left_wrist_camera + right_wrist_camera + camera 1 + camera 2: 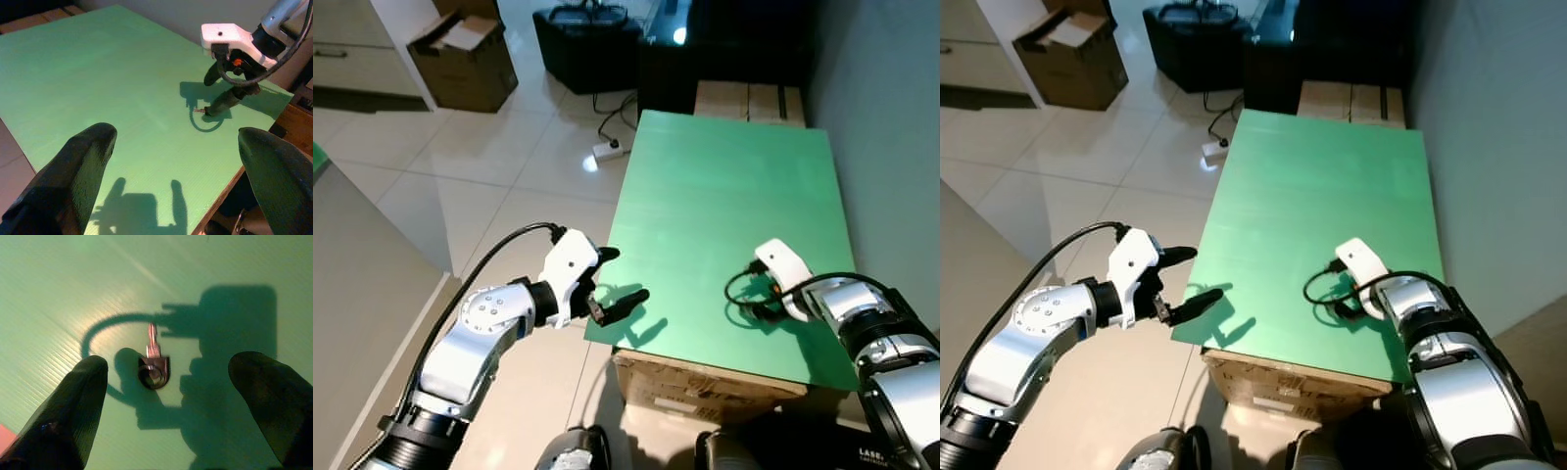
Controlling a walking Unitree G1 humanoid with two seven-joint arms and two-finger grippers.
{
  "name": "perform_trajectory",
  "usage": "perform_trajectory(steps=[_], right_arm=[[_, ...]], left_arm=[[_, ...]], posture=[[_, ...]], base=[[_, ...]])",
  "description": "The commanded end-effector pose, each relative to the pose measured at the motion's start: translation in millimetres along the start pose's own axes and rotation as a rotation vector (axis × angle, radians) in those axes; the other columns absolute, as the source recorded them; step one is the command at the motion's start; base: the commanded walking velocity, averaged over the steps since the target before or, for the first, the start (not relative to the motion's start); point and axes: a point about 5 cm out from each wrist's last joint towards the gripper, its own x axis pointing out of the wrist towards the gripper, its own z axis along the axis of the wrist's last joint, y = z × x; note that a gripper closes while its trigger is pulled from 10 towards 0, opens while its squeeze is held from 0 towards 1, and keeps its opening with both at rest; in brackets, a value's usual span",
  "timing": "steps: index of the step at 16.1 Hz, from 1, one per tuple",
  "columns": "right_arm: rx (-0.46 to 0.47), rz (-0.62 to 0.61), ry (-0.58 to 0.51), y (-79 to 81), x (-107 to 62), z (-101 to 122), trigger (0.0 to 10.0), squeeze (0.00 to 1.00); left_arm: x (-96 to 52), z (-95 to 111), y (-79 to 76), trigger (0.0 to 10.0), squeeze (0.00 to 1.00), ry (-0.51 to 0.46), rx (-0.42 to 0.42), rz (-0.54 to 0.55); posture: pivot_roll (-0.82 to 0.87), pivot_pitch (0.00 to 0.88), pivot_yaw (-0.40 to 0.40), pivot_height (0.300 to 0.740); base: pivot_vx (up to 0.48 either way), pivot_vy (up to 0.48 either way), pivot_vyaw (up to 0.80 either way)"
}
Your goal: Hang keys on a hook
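From the head views I have my right gripper low over the near right part of the green table, my left gripper spread wide at its near left corner, and an open cardboard box far off on the floor, contents unreadable. My left wrist view shows the right fingers a little above the surface. In my right wrist view the key lies flat between parted fingers, ungripped; I judge it light, stiff, slippery, best pinched by its dark head.

Green ribbed worktop; silver key with black head; black tool fingers; brown cardboard box far left.
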Motion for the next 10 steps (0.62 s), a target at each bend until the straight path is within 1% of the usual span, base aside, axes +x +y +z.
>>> perform_trajectory(steps=[1,2,7,8,10], right_arm=[[-0.03,-0.01,0.0,-1.6,-0.6,1.9,10.0,0.09],[-0.035,-0.005,0.009,-1.2,0.1,-0.5,10.0,0.0],[-0.032,-0.008,-0.015,0.0,1.5,0.8,10.0,0.0],[-0.031,-0.001,-0.015,1.0,1.9,0.8,3.7,0.0],[-0.04,0.005,-0.009,2.2,2.8,-0.4,0.4,0.0]], left_arm=[[0.7,2.5,-0.1,10.0,0.0,0.004,0.008,0.0],[1.0,2.3,-0.8,10.0,0.0,0.005,0.007,0.0],[0.8,0.8,-3.7,10.0,0.0,0.01,0.006,0.002],[-0.1,1.3,-4.1,10.0,0.0,0.01,0.006,0.0],[-3.0,4.1,-2.8,10.0,0.0,0.009,0.009,-0.001]], posture=[[-0.07,0.21,0.083,0.74],[-0.07,0.212,0.084,0.74],[-0.07,0.222,0.091,0.74],[-0.07,0.223,0.09,0.74],[-0.07,0.227,0.089,0.74]], base=[[0.0,0.0,0.0],[0.0,0.0,0.0],[0.0,0.0,0.0],[0.0,0.0,0.0],[0.0,0.0,0.0]])
